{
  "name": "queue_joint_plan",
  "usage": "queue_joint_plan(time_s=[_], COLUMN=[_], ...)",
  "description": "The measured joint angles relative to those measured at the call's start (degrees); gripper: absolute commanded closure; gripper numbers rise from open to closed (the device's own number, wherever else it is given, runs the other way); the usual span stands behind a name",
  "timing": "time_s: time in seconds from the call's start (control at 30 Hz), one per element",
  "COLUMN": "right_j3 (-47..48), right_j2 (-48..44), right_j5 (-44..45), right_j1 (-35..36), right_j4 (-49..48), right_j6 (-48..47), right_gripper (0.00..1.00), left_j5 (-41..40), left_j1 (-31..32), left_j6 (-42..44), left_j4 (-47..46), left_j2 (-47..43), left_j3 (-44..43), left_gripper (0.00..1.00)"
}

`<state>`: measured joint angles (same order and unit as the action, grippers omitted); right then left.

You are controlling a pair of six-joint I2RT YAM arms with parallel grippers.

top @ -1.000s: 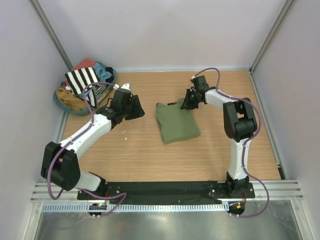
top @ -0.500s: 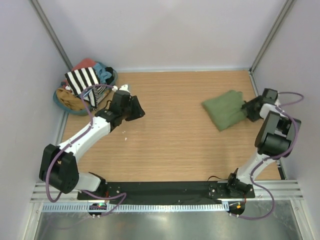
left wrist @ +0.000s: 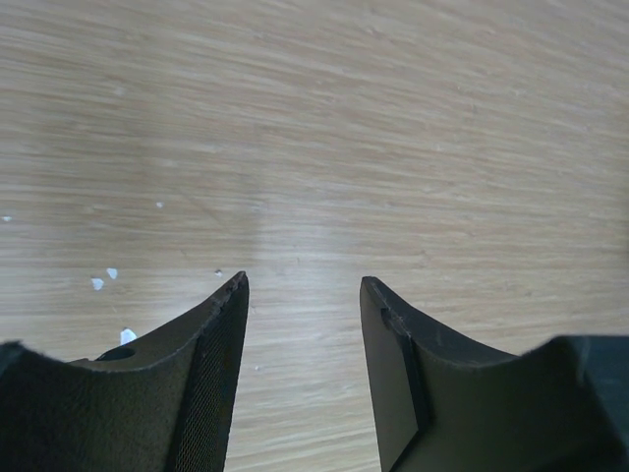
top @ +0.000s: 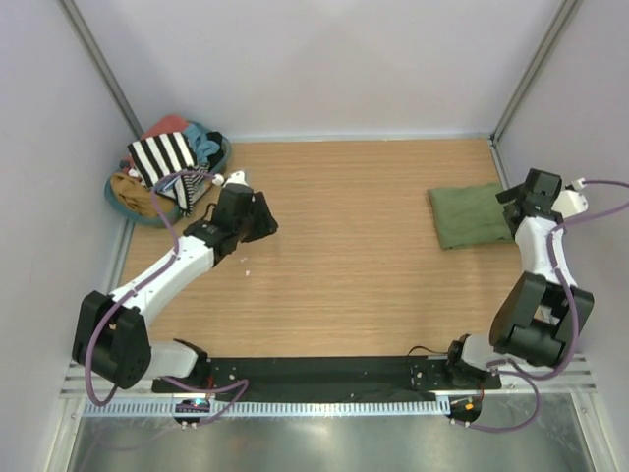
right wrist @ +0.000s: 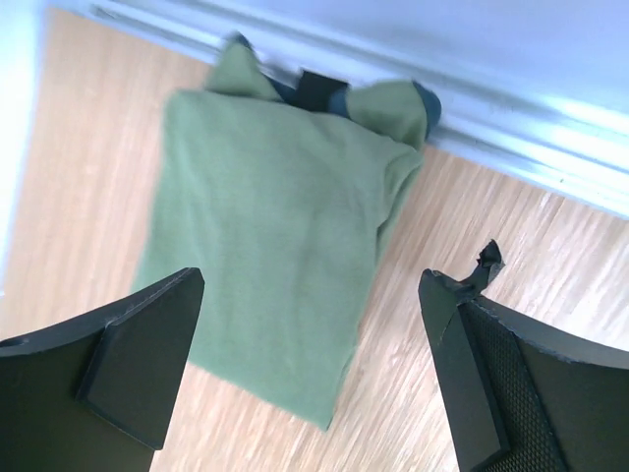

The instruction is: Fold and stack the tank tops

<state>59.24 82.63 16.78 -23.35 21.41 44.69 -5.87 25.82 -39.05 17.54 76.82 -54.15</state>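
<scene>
Wooden table, pale walls. At its far left corner a basket holds the striped tank top on top, with a red garment and a blue garment behind. The folded green tank top lies far right. Wrist views alone show the fingers: the left gripper is spread over bare wood, and the right gripper is spread wide above the green one, empty.

Left gripper fingers parted over bare wooden table.
</scene>
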Motion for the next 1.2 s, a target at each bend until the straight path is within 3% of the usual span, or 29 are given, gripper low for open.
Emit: queue_joint_plan(time_s=[0.23,0.4,0.43,0.57,0.77,1.1,1.2], right_j3=[-0.1,-4.0,-4.6,-6.4,-13.2,-18.0,-18.6], right_j2=[-10.7,-9.5,-8.0,-3.8,-2.0,3.0,3.0], right_j5=[-1.0,-10.7,-13.2,-18.4,-21.0,-16.9,-15.5], right_j1=[6.8,22.1,26.2,37.3,47.1,56.1,56.2], right_j4=[0.7,-4.9,-6.0,-8.7,-17.3,-26.9,-28.3], right_j6=[-2.6,-4.1,-4.7,-6.5,-8.3,-11.0,-11.0], right_gripper=[0.0,0.0,0.0,0.02,0.04,0.07,0.07], left_j5=[-7.1,-11.6,-12.8,-15.0,-15.7,-20.9,-21.3], left_j1=[-3.7,-9.6,-11.0,-17.6,-26.3,-27.7,-27.8], left_j6=[-1.5,-2.6,-2.7,-3.8,-9.7,-9.4,-8.7], left_j4=[3.1,5.2,5.4,7.7,7.2,13.5,17.2], left_j2=[-1.7,-1.4,-1.4,-0.2,8.2,38.4,45.9], left_j3=[-3.2,-7.8,-8.2,-11.5,-20.2,-55.5,-63.3], left_gripper=[0.46,0.11,0.11,0.11,0.12,0.2,0.33])
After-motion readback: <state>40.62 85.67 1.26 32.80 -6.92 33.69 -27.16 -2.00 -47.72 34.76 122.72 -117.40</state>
